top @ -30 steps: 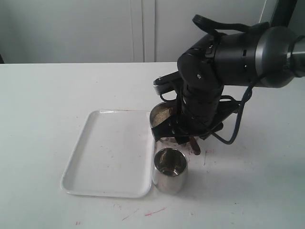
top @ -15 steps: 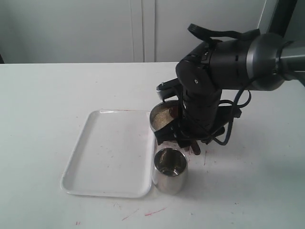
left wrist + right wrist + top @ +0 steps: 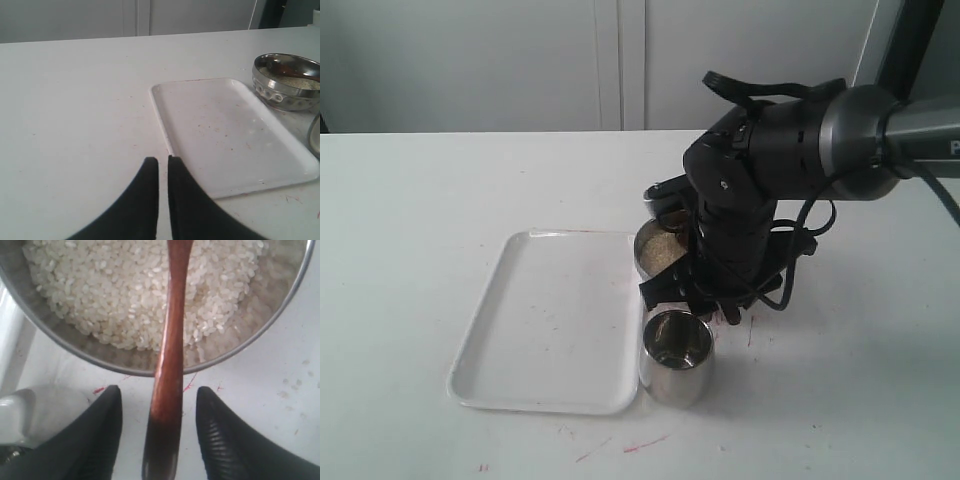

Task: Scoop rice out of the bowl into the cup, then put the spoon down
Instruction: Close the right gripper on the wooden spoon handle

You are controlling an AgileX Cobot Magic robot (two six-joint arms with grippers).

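Note:
The steel bowl (image 3: 653, 252) holds off-white rice (image 3: 120, 287) and stands by the tray's far right corner. The wooden spoon (image 3: 167, 375) rests with its head in the bowl and its handle sticking out over the rim (image 3: 100, 354). My right gripper (image 3: 157, 391) is open and straddles the handle, with a gap on each side of it. In the exterior view the right arm hides most of the spoon; only its tip (image 3: 731, 316) shows. The steel cup (image 3: 677, 356) stands just in front of the bowl. My left gripper (image 3: 163, 160) is nearly shut and empty, low over the table.
A white rectangular tray (image 3: 550, 320) lies left of the bowl and cup, and its near edge (image 3: 170, 145) is just beyond the left fingertips. The cup's side (image 3: 20, 412) sits close beside one right finger. Red marks dot the tabletop.
The right arm has lowered over the bowl's near side. More of the spoon's outer end is now covered. Bowl, cup and tray have not moved.

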